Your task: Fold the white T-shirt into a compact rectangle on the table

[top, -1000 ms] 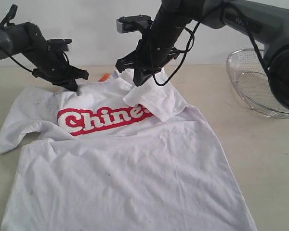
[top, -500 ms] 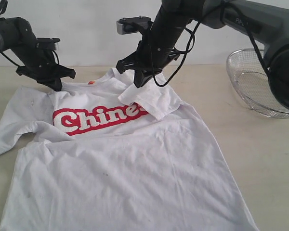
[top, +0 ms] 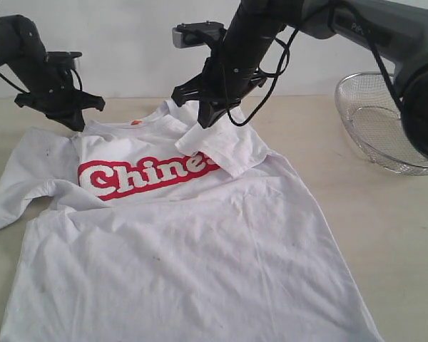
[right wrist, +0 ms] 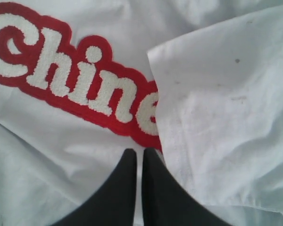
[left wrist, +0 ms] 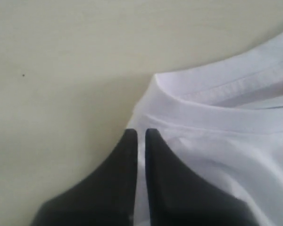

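The white T-shirt (top: 185, 242) lies face up, spread across the table (top: 385, 214) — one sleeve flopped over the end of the red lettering. Just above that sleeve hangs the right gripper (top: 203, 122), jaws pressed together on nothing. At the collar's edge, the left gripper (top: 76, 125) — jaws together too; whether they pinch cloth, I can't tell.

The large white cotton short-sleeved T-shirt (top: 192, 249) lies spread chest-up, wrinkled, on the wide pale beige surface (top: 385, 228). One sleeve (top: 225, 149) is folded inward over the end of its red band of white lettering (top: 139, 177).
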